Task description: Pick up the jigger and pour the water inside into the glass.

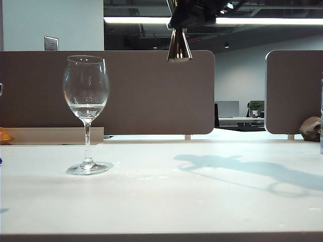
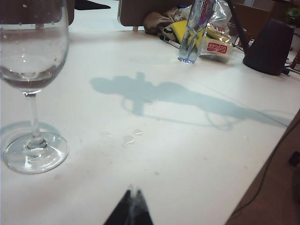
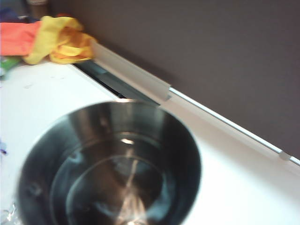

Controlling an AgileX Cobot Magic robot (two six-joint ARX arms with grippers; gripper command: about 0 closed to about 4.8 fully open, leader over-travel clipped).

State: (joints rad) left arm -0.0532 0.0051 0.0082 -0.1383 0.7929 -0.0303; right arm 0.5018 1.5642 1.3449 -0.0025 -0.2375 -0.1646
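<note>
Little water [image 1: 87,109] sits in glass [image 1: 86,91]; right gripper [image 1: 194,12] pinches jigger [image 1: 178,46]; left gripper [image 2: 130,213] closed, empty.

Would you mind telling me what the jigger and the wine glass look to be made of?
The jigger, held high in the right hand: apparently polished metal, gold-toned, its surface mirroring light and dark. The wine glass: clear glass most likely, since the partition shows through its bowl and highlights glint on it, though clear plastic cannot be ruled out.

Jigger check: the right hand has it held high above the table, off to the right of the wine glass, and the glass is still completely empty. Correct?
Not quite. The wine glass is not empty: the exterior view shows clear water pooled low in its bowl. The rest holds: the right hand has the jigger raised high above the table, to the right of the glass.
</note>
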